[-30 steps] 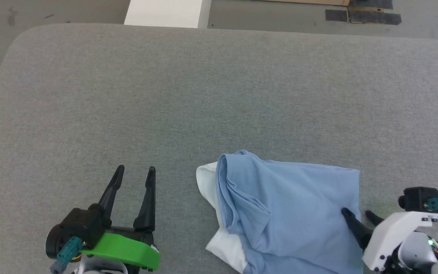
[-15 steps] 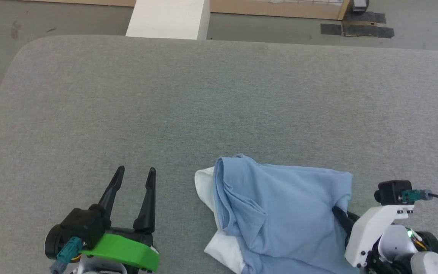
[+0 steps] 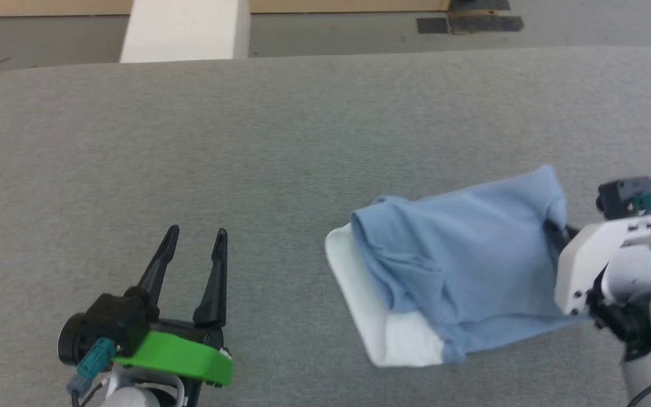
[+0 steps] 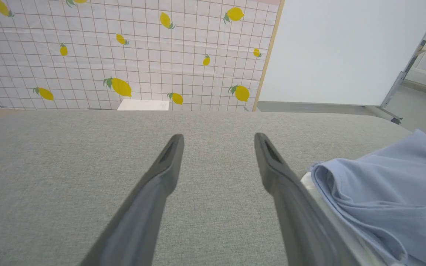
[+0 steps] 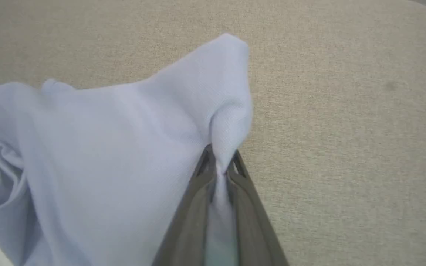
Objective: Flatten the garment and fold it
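- Right hand [image 5: 220, 159]: clenched on a bunched corner of the shirt [image 3: 472, 254], which is raised above the grey counter [image 3: 246, 141].
- Shirt: crumpled, on the counter's right side, its left edge white.
- Left hand [image 3: 195, 236]: released, fingers spread, empty, well apart from the shirt.

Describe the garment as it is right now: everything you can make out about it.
The garment is a light blue shirt of soft knit cloth, with a white part showing along its left and near edges. It lies crumpled and partly doubled over on the grey fabric surface, right of centre, with folds bunched toward its left end. Its far right corner is raised off the surface, pinched between the shut fingers of the right tool. The open left tool stands apart from it.
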Controlling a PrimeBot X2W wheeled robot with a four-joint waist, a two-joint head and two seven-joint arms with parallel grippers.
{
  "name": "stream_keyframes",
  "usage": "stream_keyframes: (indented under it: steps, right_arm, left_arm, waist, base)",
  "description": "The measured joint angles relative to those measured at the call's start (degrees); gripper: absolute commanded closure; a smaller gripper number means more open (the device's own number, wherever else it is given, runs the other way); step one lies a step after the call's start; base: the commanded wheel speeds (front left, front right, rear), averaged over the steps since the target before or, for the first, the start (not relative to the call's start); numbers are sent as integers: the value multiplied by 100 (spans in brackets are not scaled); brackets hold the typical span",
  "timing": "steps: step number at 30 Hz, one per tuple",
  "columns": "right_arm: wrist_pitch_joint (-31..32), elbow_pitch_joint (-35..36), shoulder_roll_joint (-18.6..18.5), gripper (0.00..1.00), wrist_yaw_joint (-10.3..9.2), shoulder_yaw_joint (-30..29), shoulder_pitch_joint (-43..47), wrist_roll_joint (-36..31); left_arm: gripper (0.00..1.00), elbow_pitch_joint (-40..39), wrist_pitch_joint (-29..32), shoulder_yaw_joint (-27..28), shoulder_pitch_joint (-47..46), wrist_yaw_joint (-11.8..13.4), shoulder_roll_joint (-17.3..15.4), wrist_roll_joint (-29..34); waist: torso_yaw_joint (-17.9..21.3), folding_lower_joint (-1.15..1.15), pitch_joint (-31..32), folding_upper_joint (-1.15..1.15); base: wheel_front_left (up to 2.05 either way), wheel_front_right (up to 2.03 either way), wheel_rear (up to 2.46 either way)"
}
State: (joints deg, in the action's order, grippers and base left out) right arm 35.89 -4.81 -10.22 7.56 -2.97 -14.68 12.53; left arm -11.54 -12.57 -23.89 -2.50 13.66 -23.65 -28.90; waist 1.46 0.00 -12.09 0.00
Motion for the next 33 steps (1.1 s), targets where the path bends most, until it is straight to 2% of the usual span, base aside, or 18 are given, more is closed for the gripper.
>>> stream_keyframes:
  steps: [11, 17, 21, 27, 33]
  right_arm:
    - [118, -546, -1183, 100, 1, 385, -1309, -101]
    - [-40, -935, -1823, 100, 1, 450, -1890, -152]
    - [-222, -1124, -2171, 100, 2, 274, -2145, -264]
    - [-538, -1339, -2576, 100, 3, -155, -2335, -561]
    - [-984, -1666, -2710, 100, 3, -419, -2471, -787]
  left_arm:
    - [0, -180, 244, -22, -438, -1, -170, 235]
    - [0, -354, 441, -40, -893, -8, -302, 422]
    - [0, -467, 561, -23, -1153, -7, -404, 594]
    - [0, -654, 733, 51, -1384, 24, -554, 721]
    - [0, -853, 735, 214, -1556, 265, -624, 977]
  waist:
    - [770, 0, -271, 0]
    - [1025, 0, -664, 0]
    - [1128, 0, -1007, 0]
    - [1179, 1, -1565, 0]
    - [1133, 1, -2104, 0]
  base:
    - [0, 0, 0]
    - [0, 0, 0]
    - [0, 0, 0]
    - [0, 0, 0]
    - [0, 0, 0]
